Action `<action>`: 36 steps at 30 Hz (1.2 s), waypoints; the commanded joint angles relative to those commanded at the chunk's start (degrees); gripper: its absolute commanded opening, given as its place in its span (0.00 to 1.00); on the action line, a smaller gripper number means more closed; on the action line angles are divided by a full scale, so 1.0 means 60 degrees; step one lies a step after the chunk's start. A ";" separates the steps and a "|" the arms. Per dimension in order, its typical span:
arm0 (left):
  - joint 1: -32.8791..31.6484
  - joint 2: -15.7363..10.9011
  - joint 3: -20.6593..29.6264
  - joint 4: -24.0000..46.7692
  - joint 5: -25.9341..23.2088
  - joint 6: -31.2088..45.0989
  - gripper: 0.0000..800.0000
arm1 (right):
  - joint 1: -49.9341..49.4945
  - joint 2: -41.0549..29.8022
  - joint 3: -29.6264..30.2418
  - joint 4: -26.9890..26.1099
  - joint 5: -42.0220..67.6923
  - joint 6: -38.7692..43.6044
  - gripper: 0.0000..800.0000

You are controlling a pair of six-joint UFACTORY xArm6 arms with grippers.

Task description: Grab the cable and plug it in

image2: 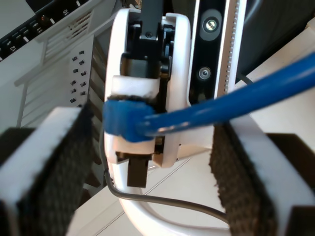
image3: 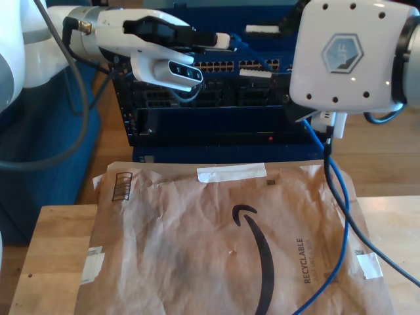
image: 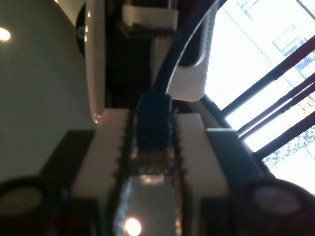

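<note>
The cable's blue plug [image: 154, 130] is pinched between the white fingers of my first gripper [image: 154, 147], which is shut on it. In the exterior view this gripper [image3: 224, 41] reaches in from the exterior view's left, in front of the rack. My second gripper [image2: 150, 152] faces it with its black-padded fingers [image2: 49, 167] wide apart, open. The cable [image2: 246, 98] runs from the plug [image2: 123, 120] through that gap without being squeezed. In the exterior view my second gripper [image3: 257, 51] sits under the big white wrist, and the cable [image3: 338, 216] hangs down over the envelope.
A blue-framed network switch rack [image3: 216, 98] with rows of ports stands behind both grippers. A brown paper envelope [image3: 197, 249] covers the wooden table [image3: 46, 262]. A black arm cable [image3: 351, 223] hangs beside the blue one. Blue fabric [image3: 39, 131] fills the exterior view's left.
</note>
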 joint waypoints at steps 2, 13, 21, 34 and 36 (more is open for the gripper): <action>0.0000 0.0000 0.0015 0.0000 0.0000 0.0000 0.04 | 0.0015 0.0029 -0.0015 0.0029 0.0000 0.0000 0.43; -0.0015 0.0000 0.0103 0.0000 0.0015 0.0000 0.04 | 0.0029 0.0059 -0.0029 0.0132 -0.0103 0.0015 0.35; -0.0044 0.0000 0.0103 0.0015 0.0015 0.0000 0.04 | 0.0015 0.0132 -0.0029 0.0147 -0.0103 0.0015 0.31; -0.0059 0.0000 0.0103 0.0015 0.0044 0.0000 0.09 | 0.0015 0.0132 -0.0029 0.0527 -0.0103 0.0015 0.16; -0.0059 0.0000 0.0103 0.0029 0.0117 0.0000 0.09 | 0.0015 0.0132 -0.0029 0.0615 -0.0117 0.0015 0.08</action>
